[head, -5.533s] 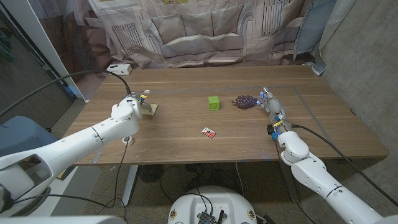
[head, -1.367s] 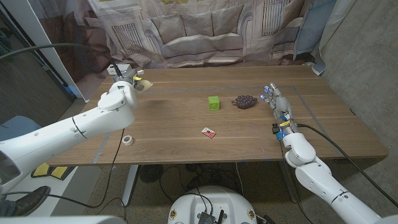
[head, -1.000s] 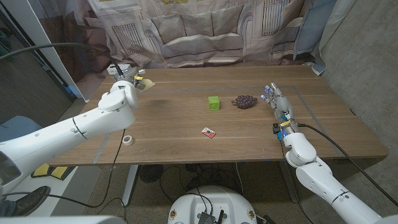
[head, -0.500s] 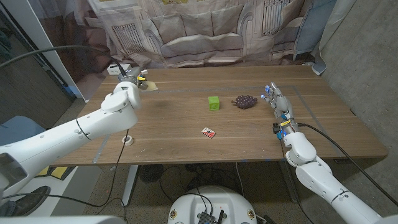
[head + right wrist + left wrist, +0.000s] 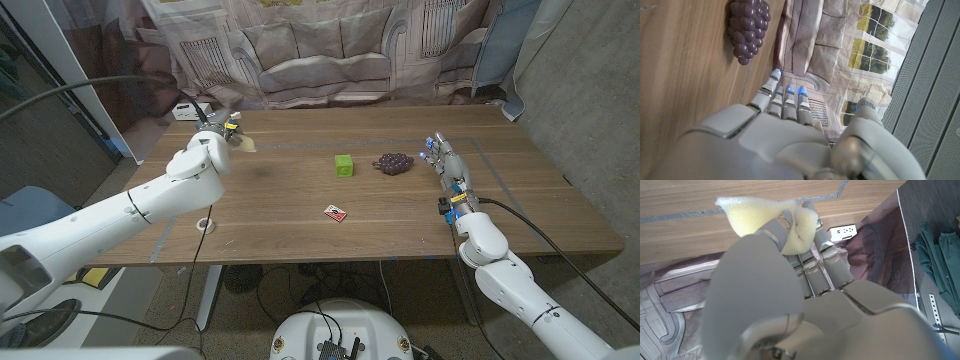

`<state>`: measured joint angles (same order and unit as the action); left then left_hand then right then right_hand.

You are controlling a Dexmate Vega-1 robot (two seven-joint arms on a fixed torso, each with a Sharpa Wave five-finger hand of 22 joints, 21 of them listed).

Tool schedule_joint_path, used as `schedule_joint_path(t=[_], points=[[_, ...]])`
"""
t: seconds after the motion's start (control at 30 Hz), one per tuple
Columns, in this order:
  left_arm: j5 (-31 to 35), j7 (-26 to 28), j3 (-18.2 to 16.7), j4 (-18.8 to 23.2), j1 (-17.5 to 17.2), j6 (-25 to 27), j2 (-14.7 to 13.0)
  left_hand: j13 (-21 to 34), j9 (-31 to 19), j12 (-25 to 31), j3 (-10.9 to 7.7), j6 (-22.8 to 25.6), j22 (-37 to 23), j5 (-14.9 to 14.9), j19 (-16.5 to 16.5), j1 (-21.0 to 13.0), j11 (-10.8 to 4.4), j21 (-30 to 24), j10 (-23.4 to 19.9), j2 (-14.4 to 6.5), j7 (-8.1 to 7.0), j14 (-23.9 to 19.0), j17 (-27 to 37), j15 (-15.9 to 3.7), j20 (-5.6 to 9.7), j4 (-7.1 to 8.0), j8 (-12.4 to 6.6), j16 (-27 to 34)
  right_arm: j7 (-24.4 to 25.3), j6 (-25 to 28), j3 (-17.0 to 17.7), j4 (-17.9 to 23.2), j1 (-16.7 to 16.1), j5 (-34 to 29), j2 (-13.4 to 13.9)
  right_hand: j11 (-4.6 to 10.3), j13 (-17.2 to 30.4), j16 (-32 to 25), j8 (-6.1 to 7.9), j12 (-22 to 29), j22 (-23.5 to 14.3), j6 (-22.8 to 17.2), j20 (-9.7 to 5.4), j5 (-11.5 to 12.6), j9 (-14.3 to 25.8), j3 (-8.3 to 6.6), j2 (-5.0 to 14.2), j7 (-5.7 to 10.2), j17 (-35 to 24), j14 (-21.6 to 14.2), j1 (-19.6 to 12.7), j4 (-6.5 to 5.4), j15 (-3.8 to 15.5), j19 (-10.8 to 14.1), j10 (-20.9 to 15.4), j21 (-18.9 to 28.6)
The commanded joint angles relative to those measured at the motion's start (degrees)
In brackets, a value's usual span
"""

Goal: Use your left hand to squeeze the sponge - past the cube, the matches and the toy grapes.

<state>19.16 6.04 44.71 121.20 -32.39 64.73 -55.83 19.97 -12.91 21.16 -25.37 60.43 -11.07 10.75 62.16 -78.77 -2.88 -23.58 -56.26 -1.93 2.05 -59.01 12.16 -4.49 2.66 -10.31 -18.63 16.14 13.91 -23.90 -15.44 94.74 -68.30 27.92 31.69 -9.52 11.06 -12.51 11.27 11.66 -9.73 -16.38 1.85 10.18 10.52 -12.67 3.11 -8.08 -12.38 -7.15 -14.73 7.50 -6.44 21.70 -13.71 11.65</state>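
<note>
so the wooden surface (image 5: 300, 190) was the biggest thing. the left robot hand (image 5: 224, 131) was up over the far left corner, and it squeezed the yellow sponge (image 5: 771, 220) in its fingers (image 5: 813, 255). the right robot hand (image 5: 443, 163) stood near the right side with straight, spread fingers and held nothing. the purple toy grapes (image 5: 393, 162) lay just beside it. the green cube (image 5: 344, 165) sat next to the grapes. the small matches (image 5: 335, 212) lay closer to the robot.
</note>
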Motion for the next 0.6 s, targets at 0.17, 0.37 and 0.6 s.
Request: schedule_joint_path(t=[0.17,0.37,0.6], points=[[1.13,-1.19,1.07,-1.39,0.76,-1.56,1.03,2.19,-0.05,1.11,1.07,1.66,-0.45,-0.1,1.19,-4.57,-0.12,-1.41,-1.26,-3.35,1.12,-6.89,0.67,-5.18,0.28,0.33,0.0,1.07,0.3,0.52,0.6,1.18,-0.99,0.07,0.73,-0.07,0.11,-0.12,0.02,0.04,-0.21,-0.62,-0.08,-0.04,0.15,-0.04,0.26,-0.4,-0.3,-0.52,-0.41,0.16,-0.06,0.38,-0.61,-0.03],[-0.42,-0.69,-1.1,-1.69,-0.58,-3.49,1.19,3.94,-0.5,0.58,1.38,-1.4,-0.52,0.14,-1.1,-4.32,-0.19,-1.45,0.92,-3.77,0.91,-4.71,-0.32,-4.49,-0.1,0.98,1.24,-0.84,0.37,0.8,0.68,1.5,-1.07,0.0,0.88,-0.07,0.11,-0.1,0.02,0.04,-0.21,-0.65,-0.08,-0.04,0.15,-0.03,0.26,-0.45,-0.3,-0.5,-0.41,0.16,-0.05,0.38,-0.62,-0.05],[-0.32,-1.62,-1.24,-1.48,-0.36,-3.8,0.76,3.9,-0.63,-1.5,1.91,-4.83,-0.15,0.38,-3.89,-1.49,1.02,-1.09,3.62,-4.17,1.6,-1.35,-1.32,-2.85,-1.29,2.4,3.01,-3.43,0.26,0.93,0.67,1.61,-0.98,0.01,0.94,0.01,0.11,-0.08,0.01,0.04,-0.21,-0.66,-0.12,-0.04,0.15,-0.01,0.28,-0.35,-0.31,-0.51,-0.43,0.16,-0.05,0.4,-0.68,-0.07]])
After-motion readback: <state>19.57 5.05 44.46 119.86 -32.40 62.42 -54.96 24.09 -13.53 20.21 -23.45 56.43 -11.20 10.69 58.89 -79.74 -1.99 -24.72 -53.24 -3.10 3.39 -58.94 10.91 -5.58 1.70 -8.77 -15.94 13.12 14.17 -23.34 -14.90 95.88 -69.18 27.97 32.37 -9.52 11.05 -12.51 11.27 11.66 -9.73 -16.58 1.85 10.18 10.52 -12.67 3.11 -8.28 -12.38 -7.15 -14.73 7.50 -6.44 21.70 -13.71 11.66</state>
